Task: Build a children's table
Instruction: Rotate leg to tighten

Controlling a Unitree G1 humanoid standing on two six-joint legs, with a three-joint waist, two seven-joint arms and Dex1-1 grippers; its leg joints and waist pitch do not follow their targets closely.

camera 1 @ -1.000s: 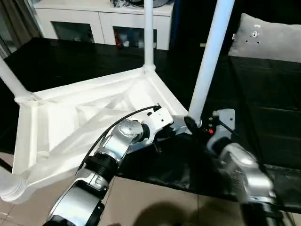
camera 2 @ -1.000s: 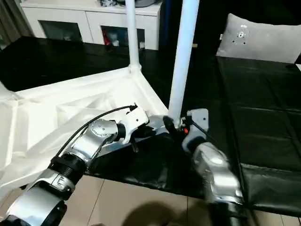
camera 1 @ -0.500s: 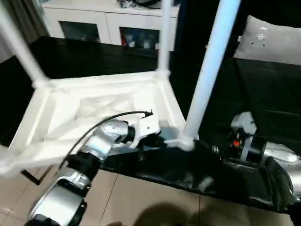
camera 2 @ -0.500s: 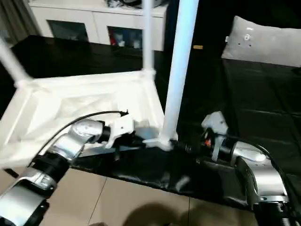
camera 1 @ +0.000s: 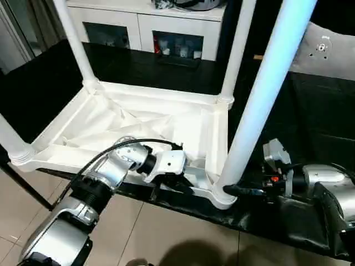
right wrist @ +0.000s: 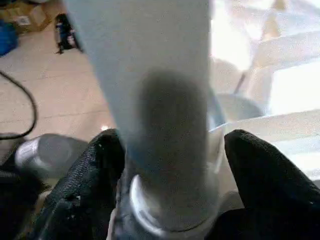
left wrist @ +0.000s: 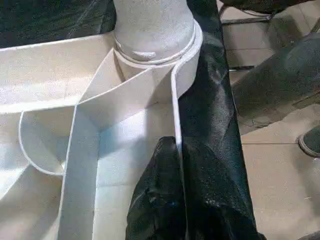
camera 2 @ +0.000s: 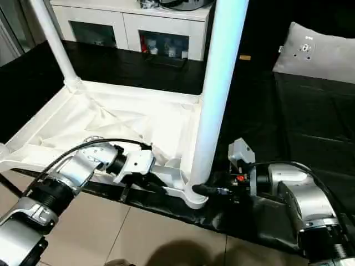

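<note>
Upside-down on a black-covered surface [camera 1: 310, 127] before us lies the all-white plastic children's table [camera 1: 138, 119], its ribbed square underside facing up and its long tapered tubular legs rising from the round corner sockets. Starting at our left, one leg [camera 1: 12, 141] stands at the near left corner and another [camera 1: 75, 41] at the far left. Our left gripper [left wrist: 172, 200] is clenched on the thin near rim of the tabletop, a black finger on either side of the wall, just beside the near right socket [left wrist: 155, 47]. Farther right, the far right leg [camera 1: 236, 52] stands behind, and the thick near right leg [camera 1: 260, 105] rises from its socket close to us. Our right gripper [right wrist: 167, 180] sits at that leg's base with its black fingers [right wrist: 95, 175] spread either side; we cannot tell whether they press on it. Behind stands a white cabinet with glass doors [camera 1: 144, 30], and a grey cushion [camera 1: 327, 52] lies at the far right.
</note>
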